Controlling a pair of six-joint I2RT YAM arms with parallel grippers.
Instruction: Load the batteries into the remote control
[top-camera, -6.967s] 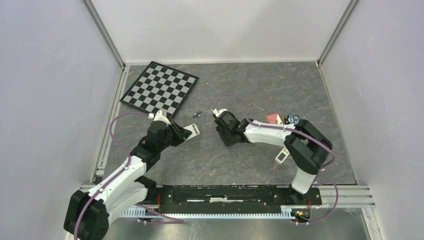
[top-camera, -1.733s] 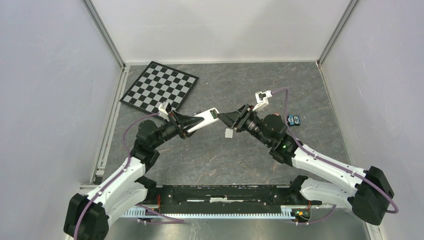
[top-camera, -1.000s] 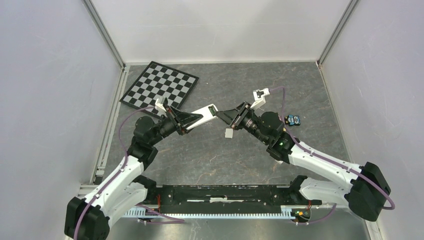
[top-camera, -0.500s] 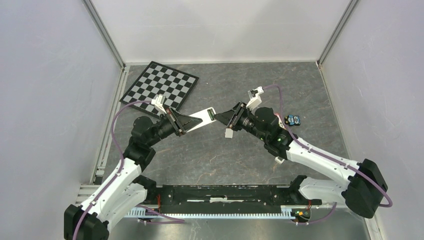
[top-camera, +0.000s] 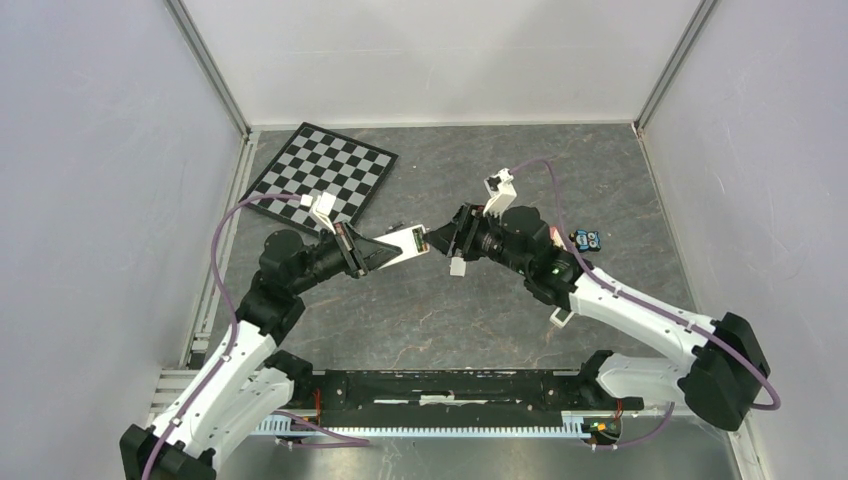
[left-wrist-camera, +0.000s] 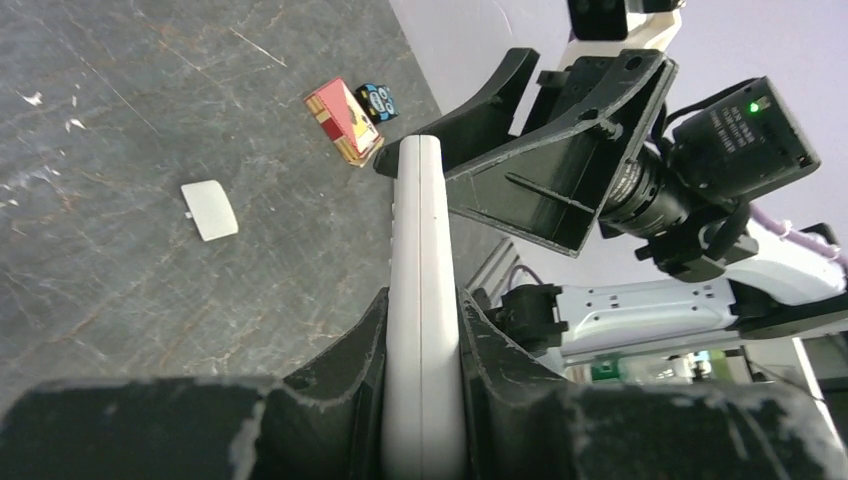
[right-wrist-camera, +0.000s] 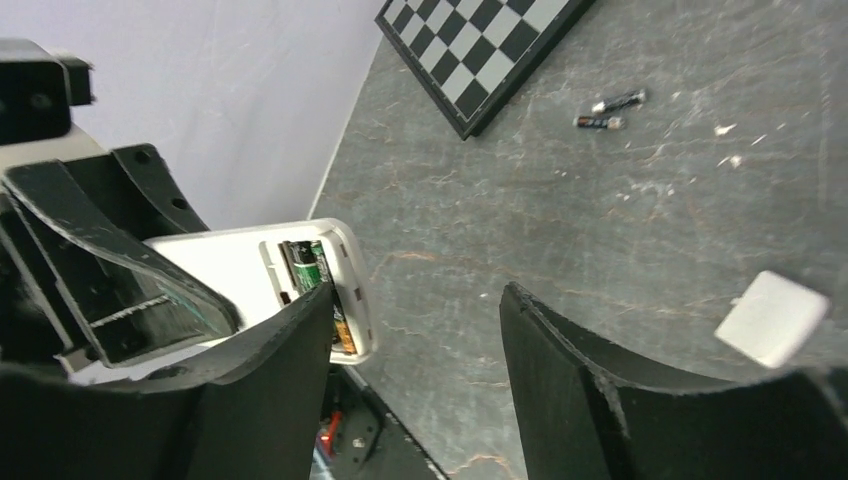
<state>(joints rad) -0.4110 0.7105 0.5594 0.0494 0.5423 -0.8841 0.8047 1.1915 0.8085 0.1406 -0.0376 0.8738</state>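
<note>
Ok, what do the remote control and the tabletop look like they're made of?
Remote control: probably moulded white plastic, smooth and matte, judging by its even colour, rounded corners and the faint seam along its edge. Tabletop: dark grey with pale veins, like stone. It could equally be a printed laminate or mat. The sheen is low.

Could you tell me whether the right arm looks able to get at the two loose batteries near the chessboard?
Probably yes. The right pincer is open and empty, and the batteries lie uncovered on the table ahead of it; only the remote, held in the left pincer, sits close beside it.
</note>
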